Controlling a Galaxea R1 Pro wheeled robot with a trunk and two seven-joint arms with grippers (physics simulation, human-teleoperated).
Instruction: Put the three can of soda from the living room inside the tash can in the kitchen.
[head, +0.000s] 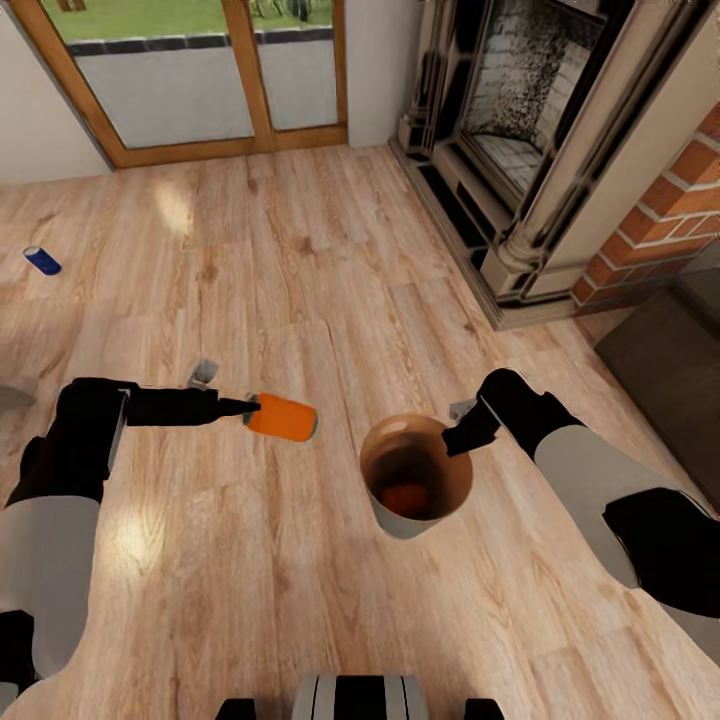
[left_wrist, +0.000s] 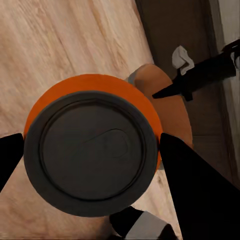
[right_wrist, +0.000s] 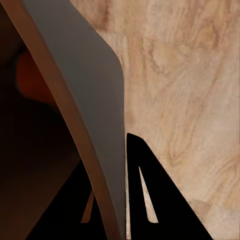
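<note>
Above the wooden floor (head: 300, 260), the left gripper (head: 250, 408) has its jaws closed on the orange can (head: 283, 417), held beside the trash can (head: 415, 478). The right gripper (head: 462, 432) pinches the bin's rim, probably to steady it for the drop. A blue can (head: 42, 261) lies far off.

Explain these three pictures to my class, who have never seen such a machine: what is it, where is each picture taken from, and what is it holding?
This is a simulated two-armed robot. The head view looks down over both arms onto a wooden floor beside a fireplace. The other two pictures come from cameras near each claw. The left claw is shut on an orange can, seen end-on in the left wrist view. The right claw grips the rim of the trash can, which seems to hold something orange. A blue can lies on the floor.
</note>
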